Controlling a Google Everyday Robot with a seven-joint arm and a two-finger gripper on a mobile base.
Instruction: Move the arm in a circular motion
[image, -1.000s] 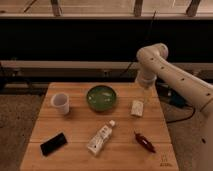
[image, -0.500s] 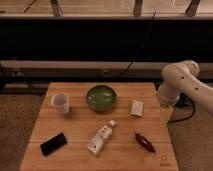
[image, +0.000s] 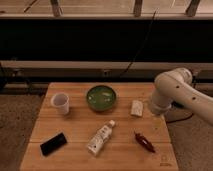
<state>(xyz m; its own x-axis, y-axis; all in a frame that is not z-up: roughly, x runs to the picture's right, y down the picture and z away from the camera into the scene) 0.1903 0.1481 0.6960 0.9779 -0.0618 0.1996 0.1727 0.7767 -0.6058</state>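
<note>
The cream-white arm (image: 172, 90) comes in from the right edge, bends at a bulbous joint and points down over the right edge of the wooden table (image: 75, 125). The gripper (image: 156, 112) is at the arm's lower end, just right of a small white packet (image: 136, 107), well above the table. It holds nothing that I can see.
On the table stand a white cup (image: 60, 102) at the left and a green bowl (image: 101, 97) in the middle. A black phone (image: 53, 143), a white bottle lying down (image: 100, 138) and a red chili (image: 144, 141) lie nearer the front. A dark wall with cables runs behind.
The arm swung right, from over the white packet out beyond the table's right edge, and has now come back left beside the packet. The tabletop things have not moved.
</note>
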